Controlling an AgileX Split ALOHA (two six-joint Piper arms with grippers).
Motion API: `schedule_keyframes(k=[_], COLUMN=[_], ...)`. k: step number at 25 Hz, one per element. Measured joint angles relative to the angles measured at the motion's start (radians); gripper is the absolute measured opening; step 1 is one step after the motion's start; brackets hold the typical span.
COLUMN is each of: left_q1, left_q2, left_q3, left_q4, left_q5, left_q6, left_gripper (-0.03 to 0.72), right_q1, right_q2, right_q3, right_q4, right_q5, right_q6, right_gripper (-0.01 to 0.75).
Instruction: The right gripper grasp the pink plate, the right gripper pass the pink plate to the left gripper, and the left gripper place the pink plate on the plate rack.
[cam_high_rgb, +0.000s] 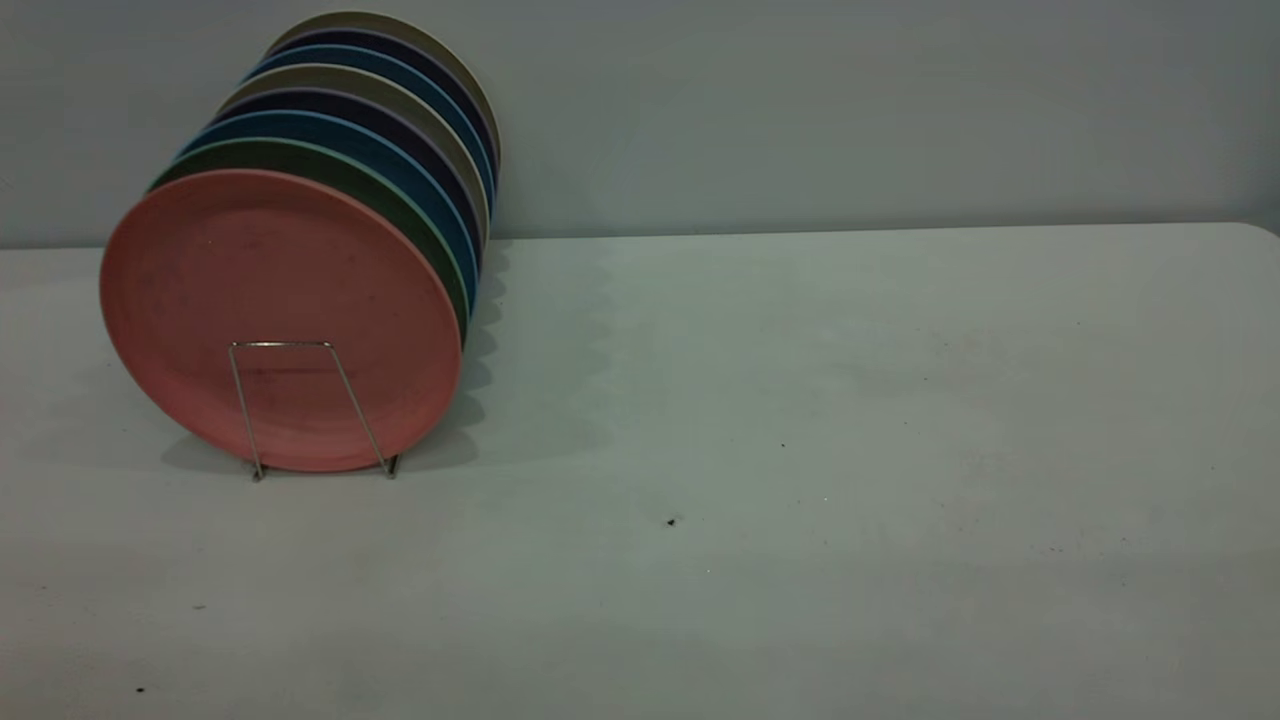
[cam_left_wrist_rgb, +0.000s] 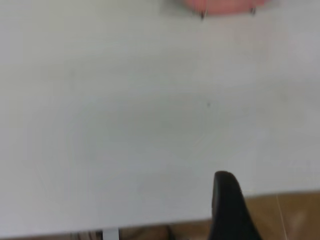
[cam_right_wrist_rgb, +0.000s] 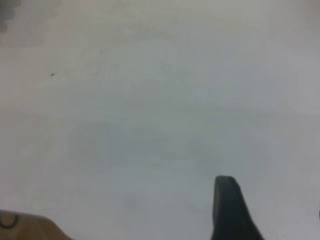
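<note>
The pink plate (cam_high_rgb: 270, 270) stands upright at the front of the plate rack (cam_high_rgb: 280, 344), whose silver wire loop crosses its lower face. Its lower edge also shows in the left wrist view (cam_left_wrist_rgb: 225, 5), with the rack's wire feet (cam_left_wrist_rgb: 202, 15) at the table. Neither arm shows in the exterior view. My left gripper (cam_left_wrist_rgb: 227, 210) is a black shape above the table's near edge, well away from the plate. My right gripper (cam_right_wrist_rgb: 227, 210) is a black shape over bare table. Nothing shows in either gripper.
Behind the pink plate, several more plates stand in the rack: a green plate (cam_high_rgb: 340, 170), then blue, dark and beige ones. The white table (cam_high_rgb: 800, 450) runs to a grey wall. The left wrist view shows the table's edge (cam_left_wrist_rgb: 150, 220) and brown floor.
</note>
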Motion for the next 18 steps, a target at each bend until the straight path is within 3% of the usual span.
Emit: schedule_keyframes(k=[18], left_q1=[0.023], left_q2=[-0.075], left_q3=[-0.001], left_q4=[-0.012], left_q5=[0.024], left_q6=[0.0], left_gripper=[0.472], right_q1=[0.0], right_q2=[0.0], right_q3=[0.0], right_q4=[0.0], right_q5=[0.0], right_q6=[0.0], right_gripper=[0.44])
